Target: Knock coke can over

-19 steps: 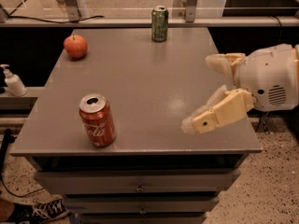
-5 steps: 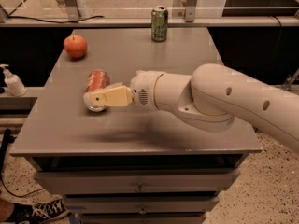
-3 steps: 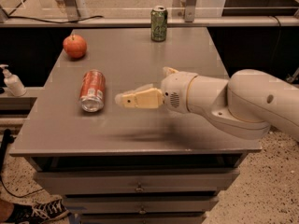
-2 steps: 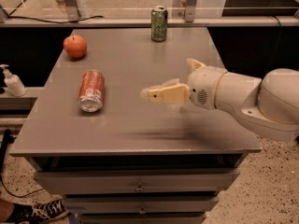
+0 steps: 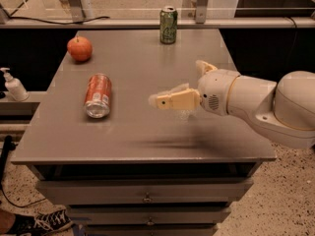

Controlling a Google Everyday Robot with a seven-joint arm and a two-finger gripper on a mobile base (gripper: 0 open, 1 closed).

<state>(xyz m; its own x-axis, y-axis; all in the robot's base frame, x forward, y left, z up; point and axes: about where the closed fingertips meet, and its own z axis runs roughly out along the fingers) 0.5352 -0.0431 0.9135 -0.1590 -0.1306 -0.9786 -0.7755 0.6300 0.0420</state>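
The coke can (image 5: 98, 95) is red with a silver top and lies on its side on the left half of the grey table (image 5: 147, 58), its bottom facing the front edge. My gripper (image 5: 174, 81) hovers over the middle of the table, to the right of the can and apart from it. It is open and empty: one cream finger (image 5: 172, 100) points left toward the can, the other (image 5: 204, 67) sticks up behind it. The white arm comes in from the right.
A green can (image 5: 168, 24) stands upright at the table's back edge. An orange-red apple (image 5: 79, 48) sits at the back left. A soap bottle (image 5: 14, 85) stands on a ledge left of the table. Drawers sit under the tabletop.
The coke can stood upright at the front left and now lies on its side. My gripper swept to it and has since drawn back to the right, away from the can.
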